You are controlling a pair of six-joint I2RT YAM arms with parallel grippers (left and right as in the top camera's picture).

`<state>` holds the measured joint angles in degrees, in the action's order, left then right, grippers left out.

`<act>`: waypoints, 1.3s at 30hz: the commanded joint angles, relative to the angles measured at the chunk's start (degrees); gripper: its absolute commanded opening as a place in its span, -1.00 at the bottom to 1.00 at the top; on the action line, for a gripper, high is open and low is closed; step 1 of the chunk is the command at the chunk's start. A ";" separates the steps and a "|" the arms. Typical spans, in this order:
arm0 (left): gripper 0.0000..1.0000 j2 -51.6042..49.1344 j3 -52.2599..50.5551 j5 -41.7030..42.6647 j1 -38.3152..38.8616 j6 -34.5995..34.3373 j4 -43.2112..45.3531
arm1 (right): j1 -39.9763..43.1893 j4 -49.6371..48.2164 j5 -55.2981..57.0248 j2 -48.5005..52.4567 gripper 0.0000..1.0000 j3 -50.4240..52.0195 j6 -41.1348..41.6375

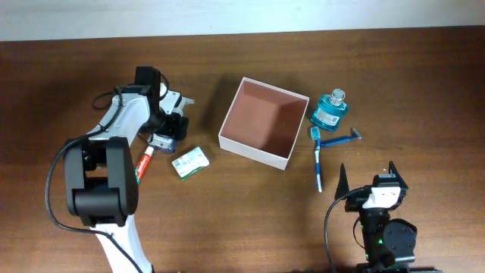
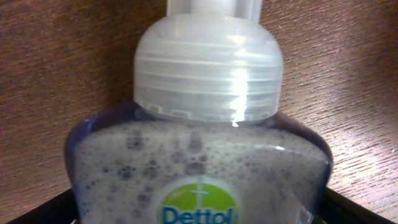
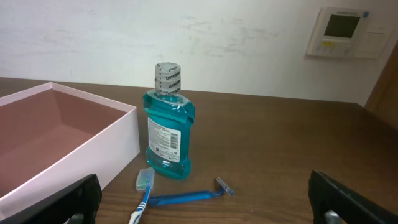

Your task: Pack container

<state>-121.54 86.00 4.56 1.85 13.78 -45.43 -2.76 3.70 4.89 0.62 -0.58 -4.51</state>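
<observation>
There is one container (image 1: 261, 152). It is a square box with white walls and a red-brown inside. It sits near the middle of the table (image 1: 394, 68), with its open top facing up. It is turned a little, so one corner points far and a bit left, and one points near and a bit right. Its sides all look about the same length, so no side is the long one. Nothing is in it.

There are two grippers. The left gripper (image 1: 168, 129) is left of the container, down over one soap bottle (image 2: 199, 162) with a clear cap and bubbles inside. The bottle lies between its fingers (image 2: 43, 213), which are wide apart. I cannot tell if they squeeze it.

The right gripper (image 1: 367, 173) is near and to the right, well apart from the container. Its two fingers are spread wide and hold nothing.

Left of the container and a bit nearer lie one red and white tube (image 1: 142, 164) and one small green and white box (image 1: 189, 162).

Right of the container stands one teal bottle (image 3: 168, 124), upright, just beside the far right corner. Near it lie one blue toothbrush (image 1: 317, 161) and one blue razor (image 1: 341, 139). The toothbrush's long side runs near to far, and the razor crosses close by its far end.
</observation>
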 commanded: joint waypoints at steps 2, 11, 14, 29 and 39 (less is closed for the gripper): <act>0.87 -1.57 0.55 1.01 -0.04 -0.48 0.46 | 0.26 0.46 0.07 -0.42 0.97 0.26 0.07; 0.50 -1.55 2.29 1.01 -0.04 -0.48 0.76 | 0.26 0.46 0.07 -0.42 0.97 0.26 0.07; 0.41 -1.55 2.29 1.01 -0.04 -0.48 0.83 | 0.26 0.46 0.07 -0.42 0.97 0.26 0.07; 0.01 2.14 11.85 -1.33 0.02 -0.50 -3.48 | 0.26 0.46 0.07 -0.42 0.97 0.26 0.07; -0.02 9.99 13.73 -0.26 1.09 -4.13 -1.18 | 0.26 0.46 0.07 -0.42 0.97 0.26 0.07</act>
<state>-118.89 96.73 3.20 2.07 11.33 -48.21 -2.76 3.70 4.89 0.62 -0.58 -4.54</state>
